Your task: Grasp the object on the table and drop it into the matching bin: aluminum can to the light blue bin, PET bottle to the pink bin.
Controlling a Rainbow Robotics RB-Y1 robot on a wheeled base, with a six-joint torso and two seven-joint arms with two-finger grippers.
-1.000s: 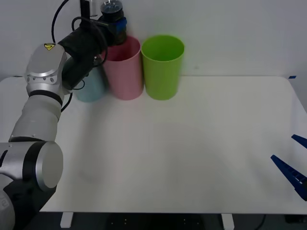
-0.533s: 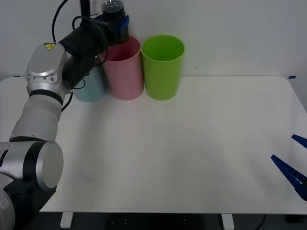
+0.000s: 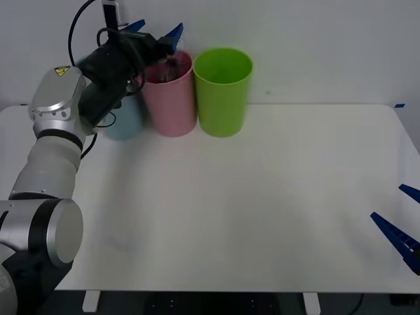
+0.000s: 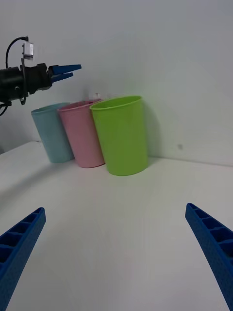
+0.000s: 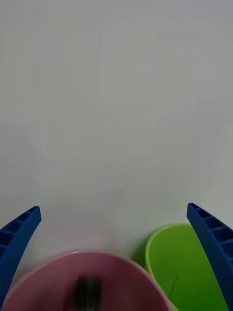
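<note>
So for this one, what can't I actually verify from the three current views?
- PET bottle: a dark blur inside the pink bin in the left wrist view; whether it has landed cannot be told.
- Light blue bin: mostly hidden by the left arm in the front view.
- Left gripper: open over the pink bin.
- Right gripper: open, fingers cut off by the right wrist view's edge.

left arm stretched up to the upper left, left claw [image 3: 155, 29] fingers spread wide, right claw [image 3: 401, 220] parked lower right, also spread
</note>
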